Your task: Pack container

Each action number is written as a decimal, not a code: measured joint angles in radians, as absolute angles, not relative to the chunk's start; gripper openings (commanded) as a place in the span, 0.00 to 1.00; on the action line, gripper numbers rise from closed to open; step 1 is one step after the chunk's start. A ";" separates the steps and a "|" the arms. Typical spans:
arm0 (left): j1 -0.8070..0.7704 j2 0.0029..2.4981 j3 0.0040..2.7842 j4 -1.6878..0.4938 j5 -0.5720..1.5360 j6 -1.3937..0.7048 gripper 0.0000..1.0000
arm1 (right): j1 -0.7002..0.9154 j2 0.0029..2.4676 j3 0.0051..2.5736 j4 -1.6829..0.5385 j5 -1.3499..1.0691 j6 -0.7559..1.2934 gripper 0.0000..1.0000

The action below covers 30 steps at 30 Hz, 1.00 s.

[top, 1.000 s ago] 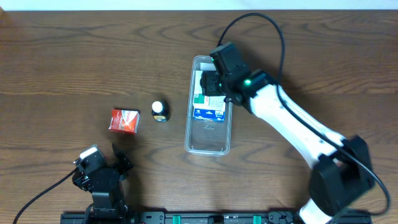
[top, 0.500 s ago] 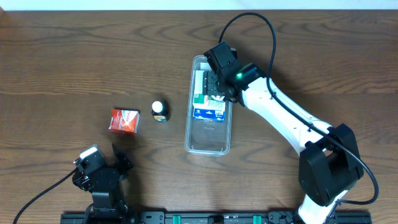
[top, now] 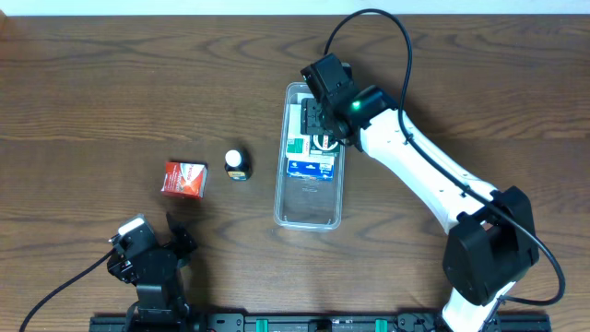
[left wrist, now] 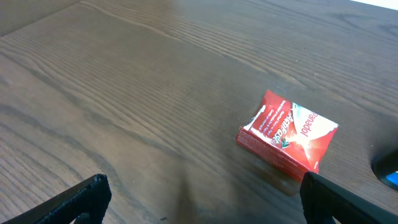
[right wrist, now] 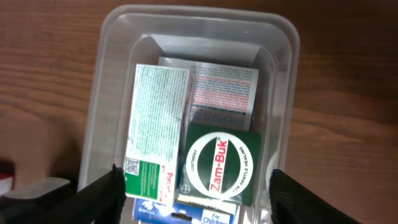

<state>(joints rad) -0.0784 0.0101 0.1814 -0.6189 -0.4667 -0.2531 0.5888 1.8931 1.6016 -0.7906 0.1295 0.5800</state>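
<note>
The clear plastic container lies lengthwise at the table's middle; its far end fills the right wrist view. Inside lie a green-and-white box, a green Zam-Buk box, a white leaflet-like pack and a blue box. My right gripper hovers open over the container's far end, empty. A red Panadol box lies on the table to the left, also in the left wrist view. A small dark bottle with white cap stands between it and the container. My left gripper is open, empty, at the front left.
The near half of the container holds nothing. Bare wooden table surrounds everything.
My right gripper has moved slightly toward the container's far end, leaving the Zam-Buk box lying in the container. The left arm has not moved.
</note>
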 measured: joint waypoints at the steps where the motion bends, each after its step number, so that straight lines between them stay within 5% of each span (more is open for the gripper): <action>1: -0.078 0.010 0.181 -0.619 -0.467 -0.253 0.98 | 0.587 1.888 1.613 -0.804 0.128 0.576 0.76; 11: -0.078 0.010 0.181 -0.619 -0.467 -0.253 0.98 | 0.353 1.517 1.670 -1.061 0.113 0.524 0.99; 20: -0.078 0.010 0.180 -0.598 -0.468 -0.253 0.98 | 0.087 1.341 1.688 -1.295 0.128 0.492 0.99; 30: -0.078 0.010 0.171 -0.499 -0.444 -0.265 0.98 | 0.053 1.353 1.687 -1.375 0.128 0.487 0.99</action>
<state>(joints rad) -0.0784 0.0105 0.1707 -0.4988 -0.4442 -0.2649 0.0532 1.3525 1.6875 -1.3754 0.1276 0.4870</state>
